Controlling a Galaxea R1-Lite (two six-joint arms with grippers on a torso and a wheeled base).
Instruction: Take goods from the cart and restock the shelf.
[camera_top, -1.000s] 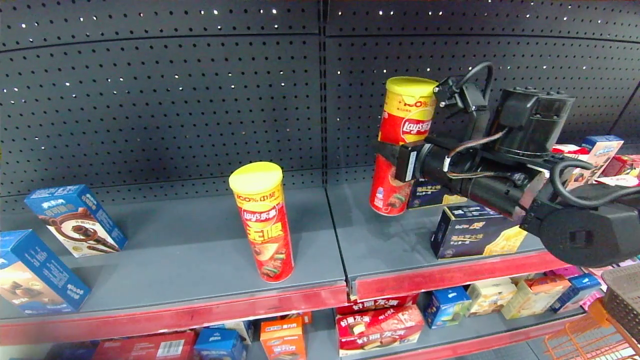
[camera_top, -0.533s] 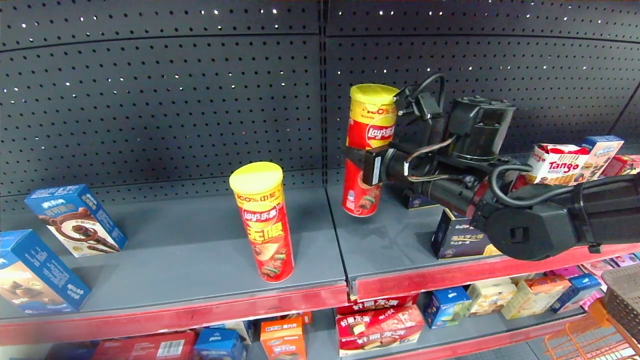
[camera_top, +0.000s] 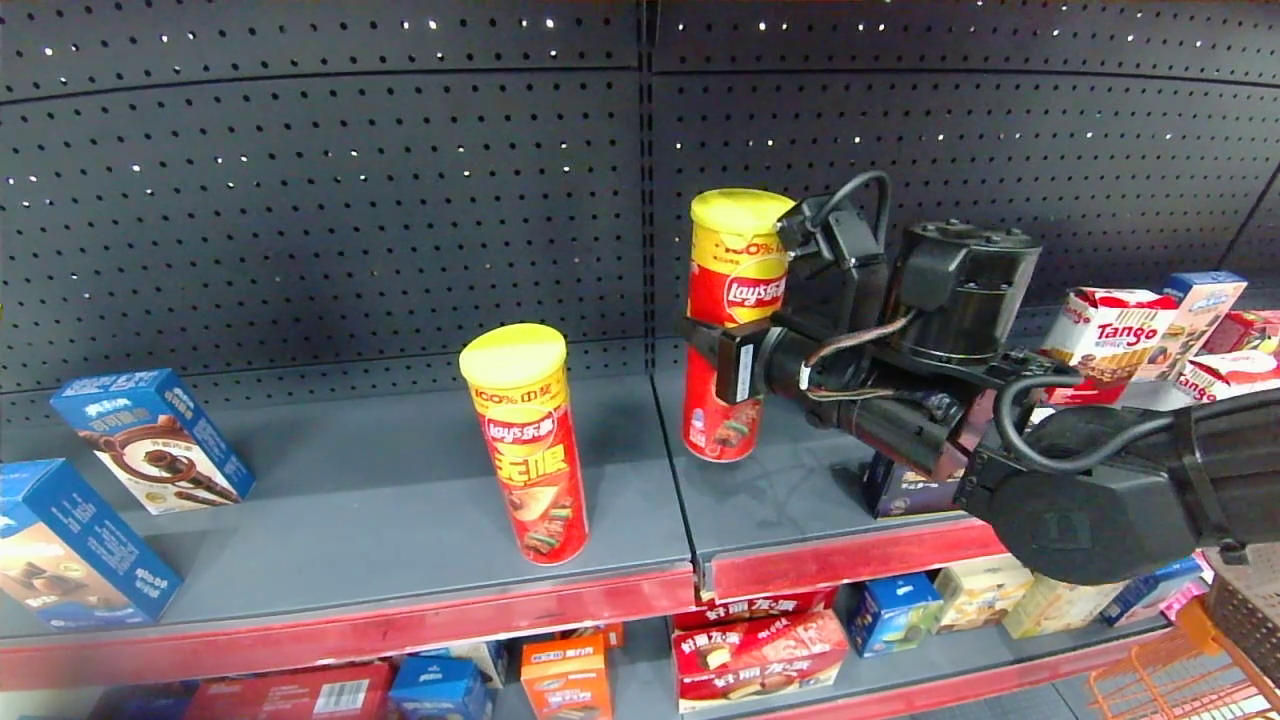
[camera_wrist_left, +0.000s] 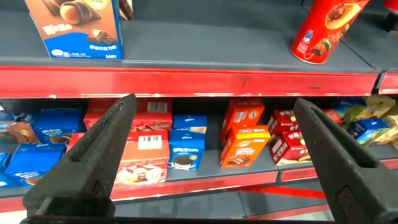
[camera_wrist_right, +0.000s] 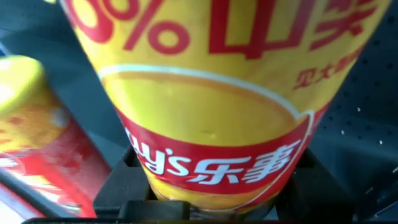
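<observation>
Red and yellow with a yellow lid, the held chip can (camera_top: 738, 285) stands nearly upright in the right end effector (camera_top: 724, 352), whose fingers are clamped around its middle from the right. The can sits over the right-hand board of the grey shelf (camera_top: 380, 500), just beside the seam between boards; its base is down at board level, though whether it touches cannot be told. A second chip can (camera_top: 525, 445) of the same kind stands upright on the left-hand board, near the red front edge and apart from the held one. Two blue boxes (camera_top: 150, 440) lean at the shelf's far left, and a dark box (camera_top: 900, 490) lies behind the right arm. The left end effector (camera_wrist_left: 208, 168) hangs before the lower shelf's rows of boxes, its fingers spread wide and gripping nothing. An orange cart (camera_top: 1150, 685) shows at the lower right.
</observation>
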